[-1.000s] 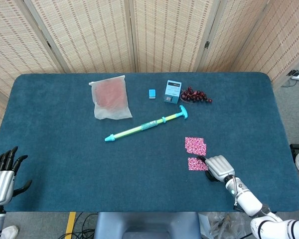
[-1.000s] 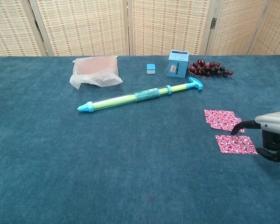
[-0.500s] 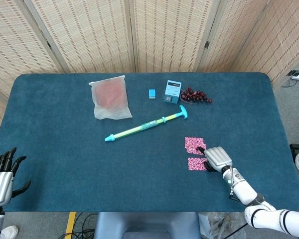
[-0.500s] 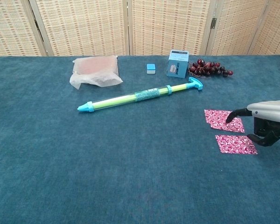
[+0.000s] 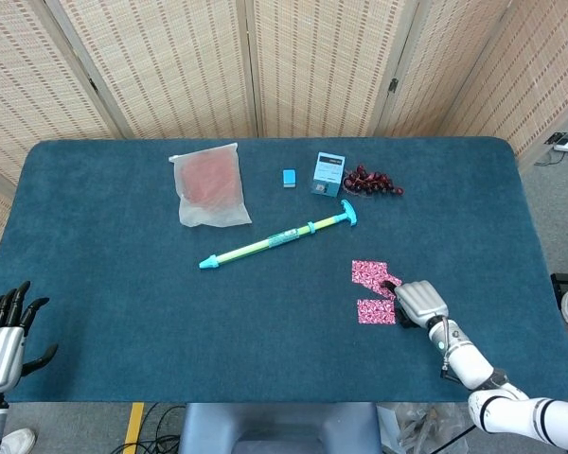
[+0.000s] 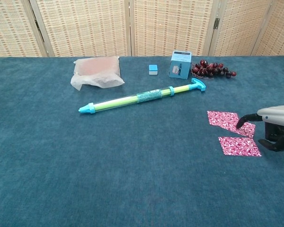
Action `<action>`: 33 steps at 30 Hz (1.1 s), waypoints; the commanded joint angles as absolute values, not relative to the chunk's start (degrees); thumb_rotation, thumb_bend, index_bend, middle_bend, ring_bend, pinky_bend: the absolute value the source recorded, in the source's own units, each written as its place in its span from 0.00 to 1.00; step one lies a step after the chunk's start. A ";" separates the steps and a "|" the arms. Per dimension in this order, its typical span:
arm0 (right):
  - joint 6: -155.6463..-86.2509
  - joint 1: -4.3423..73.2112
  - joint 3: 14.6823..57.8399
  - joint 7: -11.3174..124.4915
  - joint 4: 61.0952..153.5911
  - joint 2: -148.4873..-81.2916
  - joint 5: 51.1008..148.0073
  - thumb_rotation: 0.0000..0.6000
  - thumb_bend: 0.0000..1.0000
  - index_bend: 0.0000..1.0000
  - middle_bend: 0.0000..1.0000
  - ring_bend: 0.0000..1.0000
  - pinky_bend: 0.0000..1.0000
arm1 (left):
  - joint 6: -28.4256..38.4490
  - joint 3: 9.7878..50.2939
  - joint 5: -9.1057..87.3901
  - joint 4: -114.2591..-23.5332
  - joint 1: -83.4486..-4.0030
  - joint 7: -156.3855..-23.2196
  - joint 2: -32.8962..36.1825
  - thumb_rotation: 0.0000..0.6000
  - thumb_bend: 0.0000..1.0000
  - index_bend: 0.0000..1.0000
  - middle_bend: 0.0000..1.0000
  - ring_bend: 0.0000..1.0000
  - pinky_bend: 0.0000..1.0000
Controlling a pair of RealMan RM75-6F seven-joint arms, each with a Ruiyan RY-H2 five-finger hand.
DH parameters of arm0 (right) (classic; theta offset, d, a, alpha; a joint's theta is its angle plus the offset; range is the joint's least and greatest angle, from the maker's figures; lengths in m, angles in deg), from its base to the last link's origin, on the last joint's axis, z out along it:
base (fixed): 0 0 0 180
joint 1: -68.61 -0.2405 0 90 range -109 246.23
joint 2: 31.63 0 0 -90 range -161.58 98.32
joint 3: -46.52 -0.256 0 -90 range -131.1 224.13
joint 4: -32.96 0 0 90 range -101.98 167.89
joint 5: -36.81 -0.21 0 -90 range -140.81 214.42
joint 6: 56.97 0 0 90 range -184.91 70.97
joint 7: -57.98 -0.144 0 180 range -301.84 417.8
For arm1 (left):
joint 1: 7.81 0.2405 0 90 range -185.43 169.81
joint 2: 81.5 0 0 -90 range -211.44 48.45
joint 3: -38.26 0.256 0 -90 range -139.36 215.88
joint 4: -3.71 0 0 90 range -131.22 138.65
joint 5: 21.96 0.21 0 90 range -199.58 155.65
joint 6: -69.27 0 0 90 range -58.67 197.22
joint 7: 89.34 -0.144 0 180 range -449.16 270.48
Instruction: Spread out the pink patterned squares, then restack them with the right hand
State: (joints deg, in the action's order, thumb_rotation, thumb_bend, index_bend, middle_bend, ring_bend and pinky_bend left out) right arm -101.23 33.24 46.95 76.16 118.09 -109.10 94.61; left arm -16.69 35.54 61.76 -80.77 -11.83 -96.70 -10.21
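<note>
Two patches of pink patterned squares lie at the table's right. The upper patch [image 5: 370, 273] [image 6: 226, 120] looks like two squares partly overlapping, the top one shifted right. A single lower square [image 5: 376, 311] [image 6: 239, 146] lies just in front of it. My right hand [image 5: 418, 302] [image 6: 276, 126] sits right of them, one dark fingertip [image 6: 244, 120] touching the upper patch's right corner, the other fingers curled apart from it and holding nothing. My left hand [image 5: 5, 333] hangs off the table's near left corner with fingers spread, empty.
A green and cyan pump-like stick [image 5: 278, 238] [image 6: 142, 98] lies diagonally mid-table. At the back are a bagged pink item [image 5: 209, 185] [image 6: 97, 71], a small blue block [image 5: 289, 178], a blue box [image 5: 328, 174] [image 6: 180, 65] and dark grapes [image 5: 372, 182] [image 6: 212, 69].
My right hand moved from beside the lower square up to the upper patch, then drew right; the patch's right corner now reaches further right and nearer.
</note>
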 commanded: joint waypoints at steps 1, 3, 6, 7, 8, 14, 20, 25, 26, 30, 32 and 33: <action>-101.57 33.59 47.25 76.26 118.18 -108.68 94.39 1.00 0.59 0.16 1.00 1.00 1.00 | -16.71 35.54 61.80 -80.77 -11.84 -96.69 -10.20 1.00 0.26 0.23 0.05 0.04 0.11; -102.02 34.04 47.55 76.23 118.42 -108.13 94.26 1.00 0.59 0.16 1.00 1.00 1.00 | -16.74 35.56 61.88 -80.80 -11.84 -96.71 -10.16 1.00 0.26 0.23 0.05 0.04 0.11; -102.64 34.80 48.16 76.28 118.84 -107.08 94.09 1.00 0.59 0.16 1.00 1.00 1.00 | -16.83 35.58 61.99 -80.89 -11.83 -96.80 -10.16 1.00 0.26 0.23 0.05 0.04 0.11; -102.82 35.04 48.37 76.34 118.94 -106.77 94.03 1.00 0.59 0.16 1.00 1.00 1.00 | -16.90 35.58 62.00 -80.91 -11.79 -96.79 -10.17 1.00 0.26 0.23 0.05 0.04 0.11; -103.01 35.27 48.58 76.45 119.08 -106.44 93.98 1.00 0.59 0.16 1.00 1.00 1.00 | -16.96 35.58 62.01 -80.93 -11.75 -96.80 -10.18 1.00 0.26 0.23 0.05 0.04 0.11; -105.24 36.61 49.13 76.18 121.39 -105.04 96.05 1.00 0.59 0.16 1.00 1.00 1.00 | -17.05 35.61 62.08 -81.17 -11.70 -96.98 -10.20 1.00 0.26 0.23 0.05 0.04 0.11; -105.51 37.23 49.85 75.71 122.50 -105.04 98.73 1.00 0.59 0.16 1.00 1.00 1.00 | -17.27 35.57 62.24 -81.47 -11.67 -97.15 -10.39 1.00 0.26 0.23 0.05 0.04 0.11; -104.83 37.38 50.14 75.91 121.80 -105.39 98.67 1.00 0.60 0.16 1.00 1.00 1.00 | -17.30 35.59 62.29 -81.59 -11.64 -97.12 -10.48 1.00 0.26 0.23 0.05 0.04 0.11; -104.82 37.49 50.20 75.92 121.77 -105.37 98.62 1.00 0.60 0.16 1.00 1.00 1.00 | -17.28 35.59 62.26 -81.59 -11.63 -97.12 -10.47 1.00 0.26 0.23 0.05 0.04 0.11; -105.04 37.97 50.32 75.97 121.52 -104.93 98.18 1.00 0.60 0.16 1.00 1.00 1.00 | -17.25 35.50 62.22 -81.57 -11.69 -97.18 -10.49 1.00 0.26 0.23 0.05 0.04 0.11; -104.93 38.13 50.33 76.08 121.19 -104.68 97.62 1.00 0.60 0.16 1.00 1.00 1.00 | -17.17 35.45 62.24 -81.57 -11.78 -97.17 -10.46 1.00 0.26 0.23 0.05 0.04 0.11; -104.89 38.19 50.32 76.13 121.02 -104.60 97.37 1.00 0.60 0.16 1.00 1.00 1.00 | -17.15 35.44 62.26 -81.58 -11.81 -97.16 -10.45 1.00 0.26 0.23 0.05 0.04 0.11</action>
